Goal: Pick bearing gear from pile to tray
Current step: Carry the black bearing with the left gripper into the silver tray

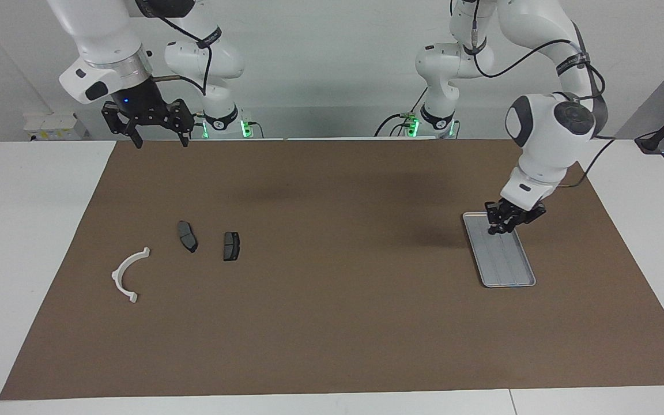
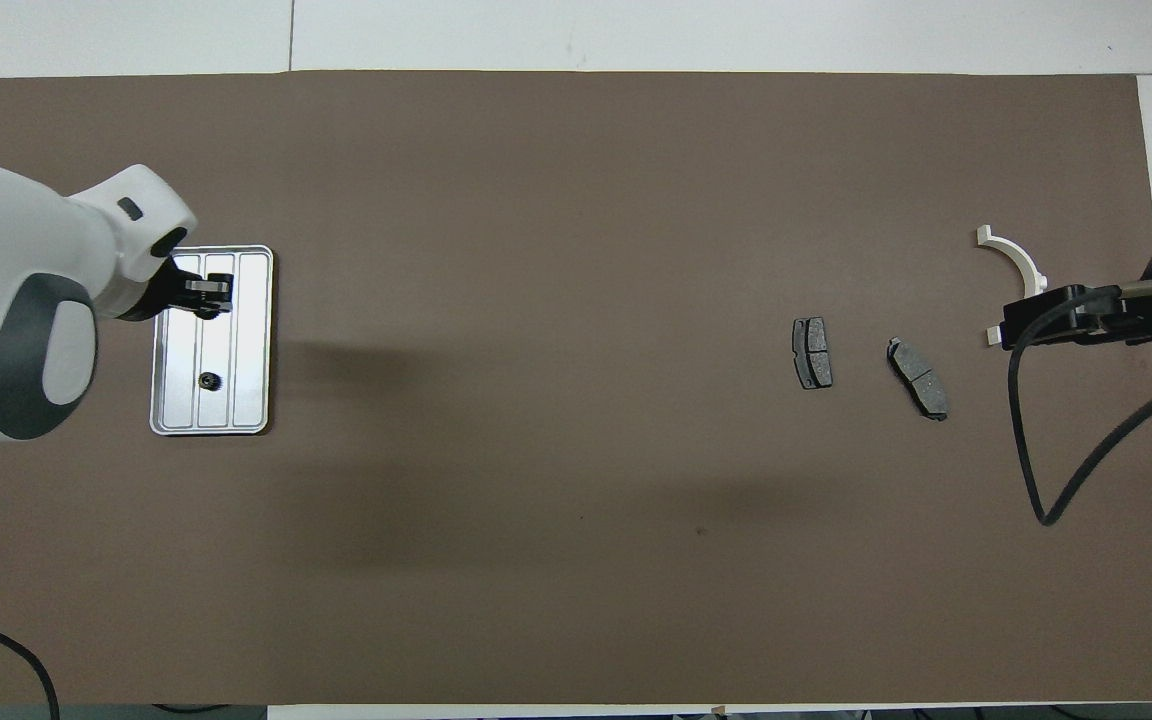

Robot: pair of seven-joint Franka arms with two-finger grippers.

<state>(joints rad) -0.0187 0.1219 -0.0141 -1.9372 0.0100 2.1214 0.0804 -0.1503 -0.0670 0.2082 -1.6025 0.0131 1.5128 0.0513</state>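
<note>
Bearing gear (image 2: 207,379) lies in tray (image 2: 256,340); left end effector (image 1: 499,226) over tray (grip unclear); right end effector (image 1: 156,135) spread wide, waiting.

White wall (image 1: 320,57), brown-matted white table (image 1: 32,230)

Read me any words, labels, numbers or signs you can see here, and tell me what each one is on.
No text can be read here.
Cable strap on the left arm: white lettering, too small to read.
Base ring of the right arm: a white mark, too blurred to read.
Tray, pads, arc: no markings visible.
</note>
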